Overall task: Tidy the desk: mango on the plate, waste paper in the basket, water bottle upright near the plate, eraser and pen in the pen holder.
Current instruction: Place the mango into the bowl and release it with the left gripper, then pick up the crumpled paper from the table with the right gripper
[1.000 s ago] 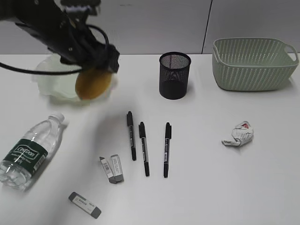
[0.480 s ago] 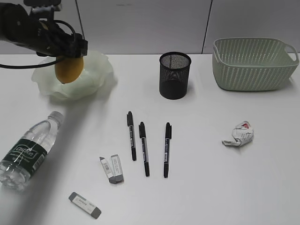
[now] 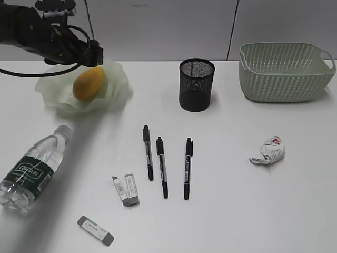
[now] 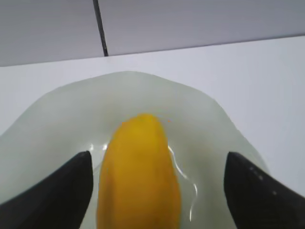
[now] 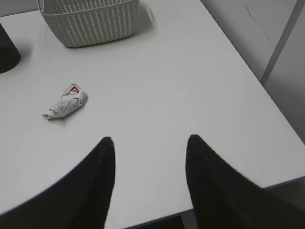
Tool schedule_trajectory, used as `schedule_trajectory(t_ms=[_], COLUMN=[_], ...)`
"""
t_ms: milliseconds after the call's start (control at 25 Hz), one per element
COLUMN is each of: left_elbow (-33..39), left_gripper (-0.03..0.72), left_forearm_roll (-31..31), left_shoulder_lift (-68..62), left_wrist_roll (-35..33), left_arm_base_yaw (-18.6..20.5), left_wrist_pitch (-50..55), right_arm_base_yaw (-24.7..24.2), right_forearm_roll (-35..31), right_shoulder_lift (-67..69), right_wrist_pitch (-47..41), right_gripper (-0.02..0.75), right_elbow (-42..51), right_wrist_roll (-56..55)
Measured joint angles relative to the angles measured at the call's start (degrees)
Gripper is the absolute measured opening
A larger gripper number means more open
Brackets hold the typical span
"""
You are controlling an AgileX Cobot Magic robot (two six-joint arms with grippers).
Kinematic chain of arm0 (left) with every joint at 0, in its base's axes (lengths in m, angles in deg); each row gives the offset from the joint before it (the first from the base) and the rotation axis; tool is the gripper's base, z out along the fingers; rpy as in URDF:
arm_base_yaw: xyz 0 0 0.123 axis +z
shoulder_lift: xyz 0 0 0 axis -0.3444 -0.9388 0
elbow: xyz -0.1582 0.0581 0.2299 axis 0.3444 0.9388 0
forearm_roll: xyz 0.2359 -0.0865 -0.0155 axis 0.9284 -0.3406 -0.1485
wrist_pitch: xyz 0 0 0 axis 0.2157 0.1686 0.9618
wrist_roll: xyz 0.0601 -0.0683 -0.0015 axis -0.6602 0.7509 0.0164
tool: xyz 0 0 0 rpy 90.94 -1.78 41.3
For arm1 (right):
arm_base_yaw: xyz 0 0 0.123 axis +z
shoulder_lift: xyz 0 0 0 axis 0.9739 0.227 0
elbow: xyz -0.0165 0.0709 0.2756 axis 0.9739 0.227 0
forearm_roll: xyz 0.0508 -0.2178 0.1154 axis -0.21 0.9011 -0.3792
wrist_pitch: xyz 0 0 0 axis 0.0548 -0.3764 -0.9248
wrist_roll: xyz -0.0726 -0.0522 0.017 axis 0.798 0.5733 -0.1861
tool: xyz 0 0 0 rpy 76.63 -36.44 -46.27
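Observation:
The yellow mango (image 3: 89,84) lies in the pale green plate (image 3: 118,84) at the back left of the desk; it also shows in the left wrist view (image 4: 139,176) inside the plate (image 4: 209,119). My left gripper (image 4: 157,167) is open, its fingers wide on either side of the mango and apart from it; in the exterior view it hangs just above the plate (image 3: 93,55). My right gripper (image 5: 150,143) is open and empty above the desk's right front corner. The waste paper (image 3: 269,151) (image 5: 65,102), basket (image 3: 287,71) (image 5: 90,21), pen holder (image 3: 196,84), lying water bottle (image 3: 32,168), three pens (image 3: 160,166) and erasers (image 3: 126,190) rest on the desk.
A third eraser (image 3: 95,231) lies near the front edge. The pen holder's edge shows at the left of the right wrist view (image 5: 5,52). The desk's right edge and corner (image 5: 267,143) drop off beside my right gripper.
My left gripper carried the mango left and back over the plate, then let it go. The mango now lies in the plate and the gripper is open above it.

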Motion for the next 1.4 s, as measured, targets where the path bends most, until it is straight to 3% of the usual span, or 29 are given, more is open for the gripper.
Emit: schedule_trajectory(t_ms=[120, 240, 360, 440, 600, 760, 1000, 1240, 1400], left_elbow=[0.0, 1.65, 8.34, 16.15, 31.7, 42.08, 46.9, 51.65, 51.83], left_gripper=[0.636, 0.54, 0.418, 0.375, 0.354, 0.35, 0.347, 0.318, 0.295], left_forearm_roll=[0.0, -0.71, -0.62, 0.46, 2.45, 2.65, -0.05, 0.46, 3.42], left_shoulder_lift=[1.13, 6.42, 16.85, 27.07, 50.13, 74.8, 101.3, 113.65, 117.99], left_wrist_roll=[0.0, 0.0, 0.0, 0.0, -3.82, -5.44, -5.44, -1.55, -0.4], left_arm_base_yaw=[0.0, 0.0, 0.0, 0.0, -0.85, -1.46, -1.56, 0.55, 3.96], left_wrist_pitch=[5.51, 9.31, 9.98, 11.49, 20.28, 33.95, 46.49, 50.22, 50.26], right_arm_base_yaw=[0.0, 0.0, 0.0, 0.0, 0.0, 0.0, -0.02, -0.02, -0.02], right_forearm_roll=[0.0, 0.0, 0.0, 0.0, 0.0, 0.0, 0.0, 0.0, -10.08], right_shoulder_lift=[0.0, 0.0, 0.0, 0.0, 0.0, 0.0, 0.0, 0.06, 8.41], right_wrist_pitch=[0.0, 0.0, 0.0, 0.0, 0.0, 0.0, 0.0, 0.23, 3.91], right_gripper=[0.391, 0.391, 0.391, 0.391, 0.391, 0.391, 0.391, 0.391, 0.391], right_elbow=[0.0, 0.0, 0.0, 0.0, 0.0, 0.0, 0.0, 0.0, -1.35], right_wrist_roll=[0.0, 0.0, 0.0, 0.0, 0.0, 0.0, 0.0, 0.87, 8.87])
